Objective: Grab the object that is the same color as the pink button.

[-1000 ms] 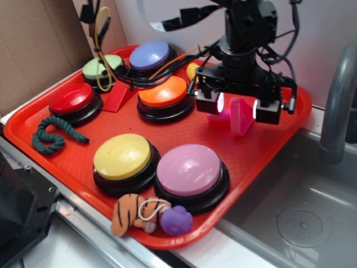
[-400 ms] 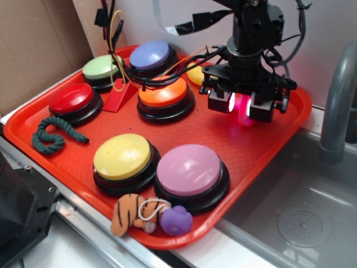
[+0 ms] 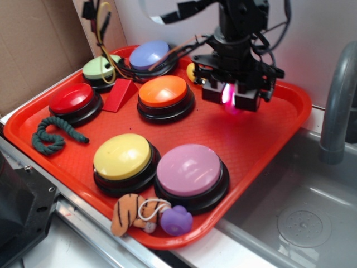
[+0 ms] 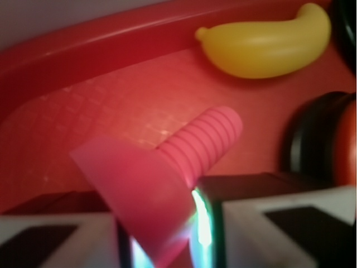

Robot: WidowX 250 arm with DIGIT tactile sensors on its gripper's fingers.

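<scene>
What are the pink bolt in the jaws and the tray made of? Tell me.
The pink bolt looks like moulded plastic, smooth and slightly glossy, with even ribs along its stem. The tray also seems plastic: uniform red, with a fine grid texture in the wrist view and a rounded raised rim. Neither shows anything more definite.

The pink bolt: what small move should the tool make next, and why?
Probably a short, straight lift. The tool appears shut on the pink bolt by its flat head, with the ribbed stem sticking out, low over the red tray near the orange button.
</scene>
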